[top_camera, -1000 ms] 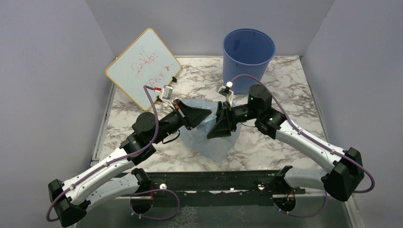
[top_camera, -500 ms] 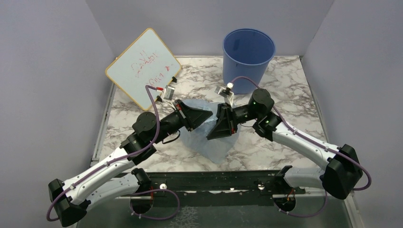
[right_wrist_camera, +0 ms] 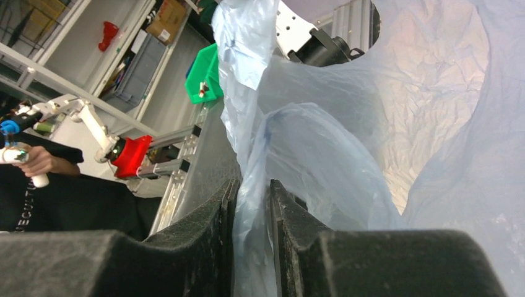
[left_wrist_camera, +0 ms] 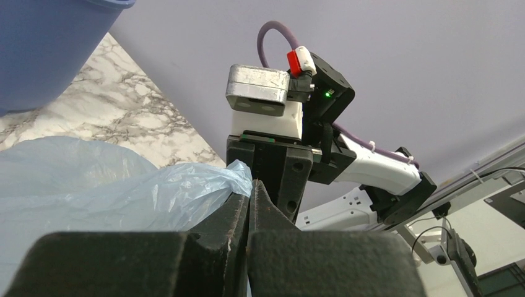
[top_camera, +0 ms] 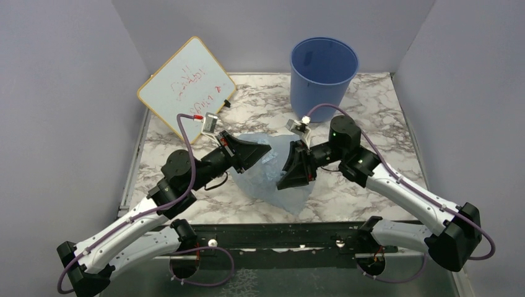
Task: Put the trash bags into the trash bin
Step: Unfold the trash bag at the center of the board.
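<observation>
The translucent light-blue trash bag [top_camera: 271, 176] hangs bunched between my two grippers over the middle of the marble table. My left gripper [top_camera: 267, 150] is shut, pinching the bag's left upper edge; in the left wrist view the crinkled film [left_wrist_camera: 111, 192] runs into the tips of that gripper [left_wrist_camera: 249, 185]. My right gripper [top_camera: 283, 182] is part open around a fold of the bag [right_wrist_camera: 322, 154], which fills the narrow gap at the right gripper [right_wrist_camera: 252, 185]. The blue trash bin [top_camera: 324, 71] stands upright at the back, beyond both grippers, its wall also in the left wrist view [left_wrist_camera: 43, 49].
A white board with red writing [top_camera: 186, 86] leans at the back left, close behind my left wrist. Grey walls close the table [top_camera: 384, 117] on the left, right and back. The black rail with the arm bases [top_camera: 278, 238] runs along the near edge.
The right gripper has narrowed onto the bag and shifted slightly right and nearer. The left arm has drawn back a little, and the bag has followed toward the near side.
</observation>
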